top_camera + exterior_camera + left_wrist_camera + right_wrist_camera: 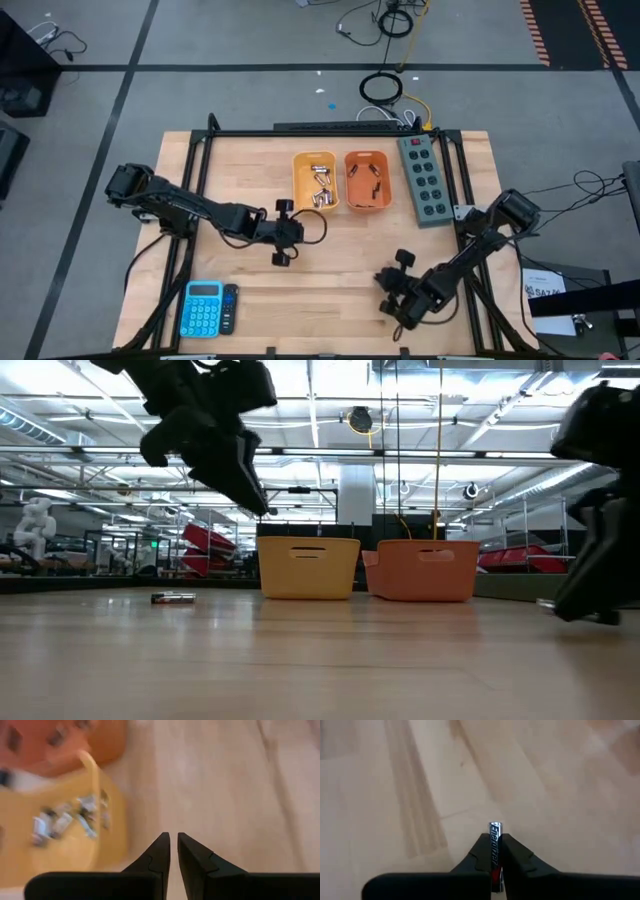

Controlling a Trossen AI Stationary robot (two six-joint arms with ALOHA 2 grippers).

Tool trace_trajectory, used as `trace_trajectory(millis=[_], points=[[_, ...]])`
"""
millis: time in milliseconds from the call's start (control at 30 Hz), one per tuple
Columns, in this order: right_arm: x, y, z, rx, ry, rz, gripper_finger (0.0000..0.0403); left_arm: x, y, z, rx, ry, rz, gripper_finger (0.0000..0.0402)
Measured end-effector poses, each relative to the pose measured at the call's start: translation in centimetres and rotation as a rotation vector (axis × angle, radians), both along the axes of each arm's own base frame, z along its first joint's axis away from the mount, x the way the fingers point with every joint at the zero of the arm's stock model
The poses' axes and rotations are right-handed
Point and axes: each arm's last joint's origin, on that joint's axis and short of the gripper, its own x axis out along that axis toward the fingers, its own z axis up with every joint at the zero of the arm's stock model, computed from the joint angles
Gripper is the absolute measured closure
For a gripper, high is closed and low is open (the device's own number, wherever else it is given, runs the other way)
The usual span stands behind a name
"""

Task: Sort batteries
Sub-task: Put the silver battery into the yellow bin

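gripping a silver battery (495, 845) nearly flat between its closed jaws, the right gripper (493, 851) hangs over bare wood; the left gripper (173, 851) has jaws nearly shut, empty, beside the yellow bin (112, 815).

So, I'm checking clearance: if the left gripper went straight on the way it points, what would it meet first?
Probably bare table: the left gripper, nearly shut and empty, points at wood just beside the yellow bin. Depth is unclear.

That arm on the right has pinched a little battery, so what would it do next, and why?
Probably lift and carry it toward the bins. The right gripper is shut on a small silver-and-black cylindrical battery low over the pale wooden table, far from the yellow plastic bin and the orange plastic bin.
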Motion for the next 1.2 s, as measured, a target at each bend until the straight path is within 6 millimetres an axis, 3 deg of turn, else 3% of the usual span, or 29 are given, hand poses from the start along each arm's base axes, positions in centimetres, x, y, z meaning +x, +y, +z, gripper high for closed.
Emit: trace_trajectory(millis=[133,333,467,600,733,967,1200], points=[[1.9,-1.9,0.2,-0.098,-0.007,0.004,0.0401,0.4,-0.3,0.1,0.114,-0.088,-0.058,0.0354],[6.9,-6.0,1.2,-0.148,-0.073,0.065,0.0401,0.4,0.3,-0.9,0.223,-0.189,-0.047,0.0354],[9.8,-9.4,3.2,-0.148,-0.198,0.127,0.0401,-0.1,-0.2,-1.5,0.282,-0.259,-0.085,0.0354],[11.6,-12.7,5.9,-0.199,-0.344,0.19,0.0394,-1.0,-0.5,-0.7,0.243,-0.331,-0.07,0.0354],[12.7,-16.6,7.7,-0.235,-0.468,0.19,0.0392,-2.1,-0.2,0.6,0.082,-0.371,0.018,0.0354],[13.0,-23.9,8.2,-0.204,-0.55,0.106,0.038,-3.5,0.6,0.8,-0.089,-0.314,0.136,0.0349],[13.2,-26.7,9.0,-0.116,-0.564,0.106,0.0282,-3.5,0.7,0.9,-0.084,-0.297,0.124,0.0272]])
